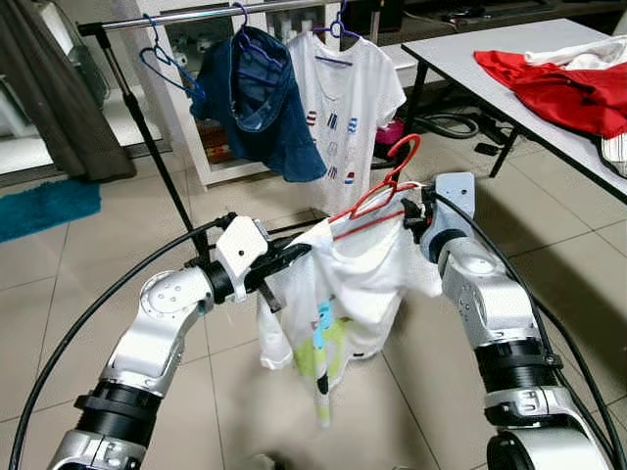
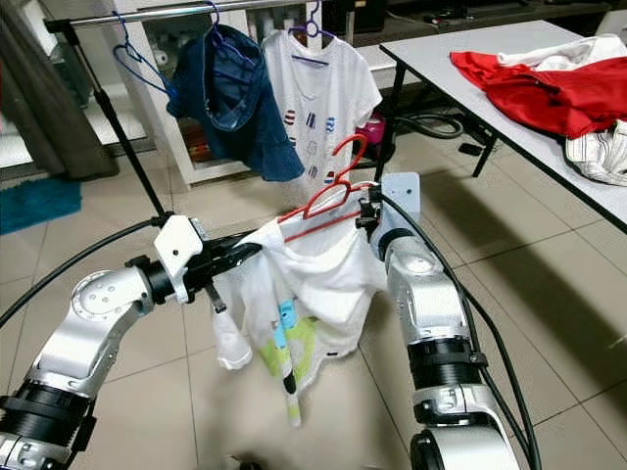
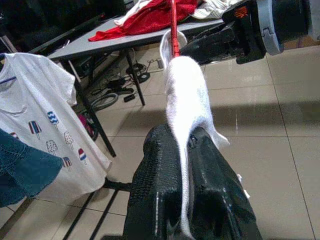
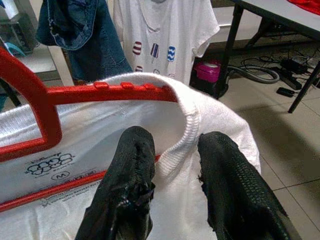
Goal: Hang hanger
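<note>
A red hanger (image 1: pixel 382 196) carries a white shirt (image 1: pixel 338 284), held up between both hands, short of the rail (image 1: pixel 196 17). The shirt's neck label reads "M". The left hand (image 3: pixel 182 165) pinches one shoulder; the right hand (image 4: pixel 175 175) clasps the collar. Red cloth (image 1: pixel 558 83) lies on the tabletop (image 1: pixel 460 54).

Two end effectors (image 1: pixel 284 262) (image 1: pixel 419 211), four hangers (image 1: pixel 377 201) (image 1: pixel 165 64) (image 1: pixel 243 29) (image 1: pixel 338 29).

Both silver arms reach forward and bend inward toward each other. The left gripper (image 1: pixel 277 262) points right, its black fingers (image 3: pixel 155 185) pinched together on white cloth. The right gripper (image 1: pixel 411 211) points left, fingers (image 4: pixel 127 185) closed around a fold of the same cloth.
</note>
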